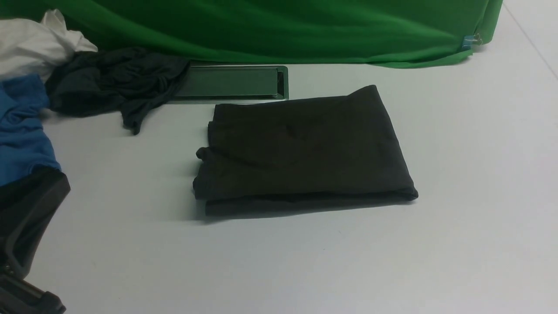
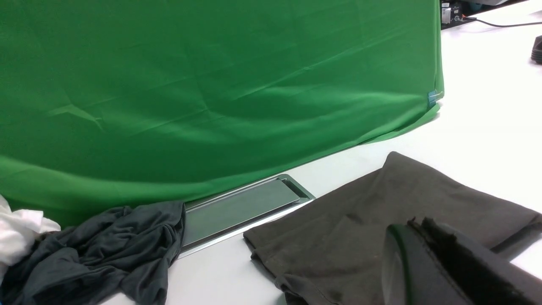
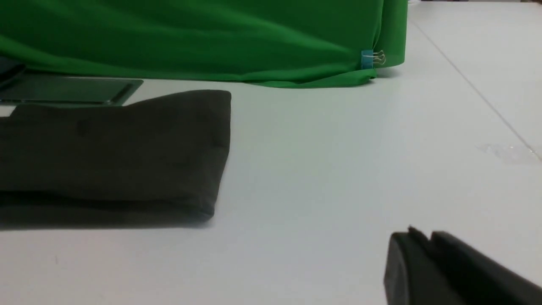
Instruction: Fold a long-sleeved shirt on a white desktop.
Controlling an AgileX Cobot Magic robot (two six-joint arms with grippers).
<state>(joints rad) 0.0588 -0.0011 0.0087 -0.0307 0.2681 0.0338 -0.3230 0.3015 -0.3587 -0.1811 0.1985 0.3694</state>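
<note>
Your left hand [image 2: 417, 231] is closed tight with nothing in it, and your right hand [image 3: 421, 237] looks closed and bare too. Out past them, the dark shirt [image 1: 301, 148] lies on the white counter [image 1: 279, 266], folded into a flat, thick bundle near the middle. It should be soft, floppy and fairly light, and it probably won't break or slip much, but its layers could slide apart. If you need to move it, pinch all the layers at an edge, or it may come undone. The front view shows you the whole bundle, with its bumpy left side and smoother right side, and your left hand. Only the right wrist view shows your right hand. The left wrist view also lets you see a black thing [image 2: 537, 50] far off that the front view misses.
</note>
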